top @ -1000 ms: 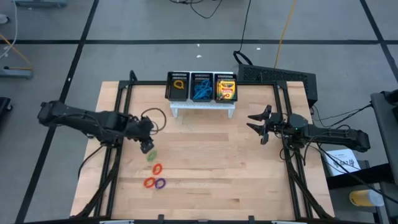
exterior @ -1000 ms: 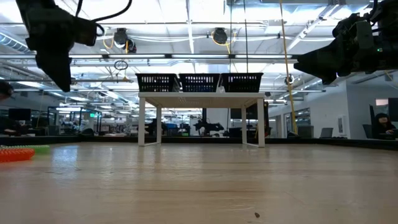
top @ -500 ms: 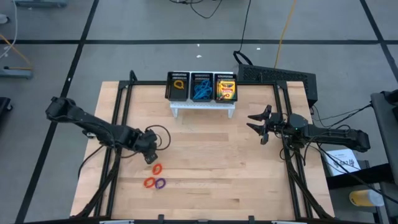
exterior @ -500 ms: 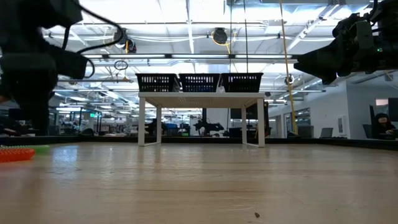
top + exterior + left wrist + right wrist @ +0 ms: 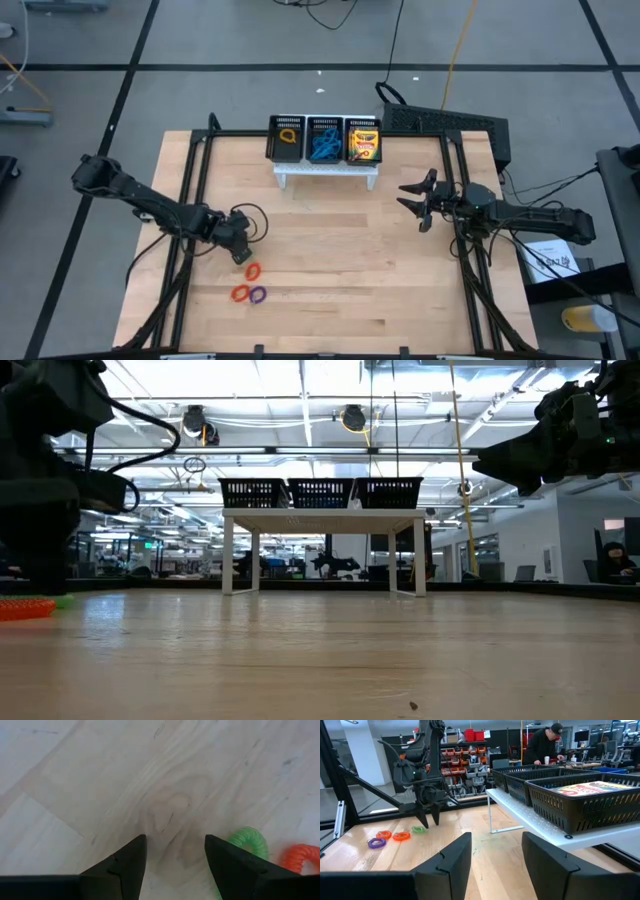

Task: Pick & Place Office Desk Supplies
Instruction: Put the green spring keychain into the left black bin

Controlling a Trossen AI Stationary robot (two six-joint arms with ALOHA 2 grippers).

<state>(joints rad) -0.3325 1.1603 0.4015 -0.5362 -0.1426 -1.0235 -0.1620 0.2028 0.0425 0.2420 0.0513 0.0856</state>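
Observation:
Four small coiled loops lie flat on the wooden table at the near left: a green loop (image 5: 248, 842), an orange loop (image 5: 252, 270), a red loop (image 5: 240, 293) and a purple loop (image 5: 258, 294). My left gripper (image 5: 175, 840) points down, low over the table and open. Bare wood shows between its fingers, and the green loop (image 5: 418, 829) lies just outside one finger. In the high view the gripper (image 5: 242, 248) hides the green loop. My right gripper (image 5: 410, 200) waits open and level at the table's right, holding nothing.
A black three-compartment mesh organiser (image 5: 325, 128) stands on a white stand at the far edge. It holds a yellow loop (image 5: 289, 133), blue loops (image 5: 323, 148) and crayon boxes (image 5: 364, 143). Bare wood lies between the two arms. A person stands in the room beyond the table (image 5: 542, 745).
My left gripper has come down from well above the table to just over it, shifting slightly toward the near edge and onto the green loop's place. Its fingers stay apart. The loops have not moved.

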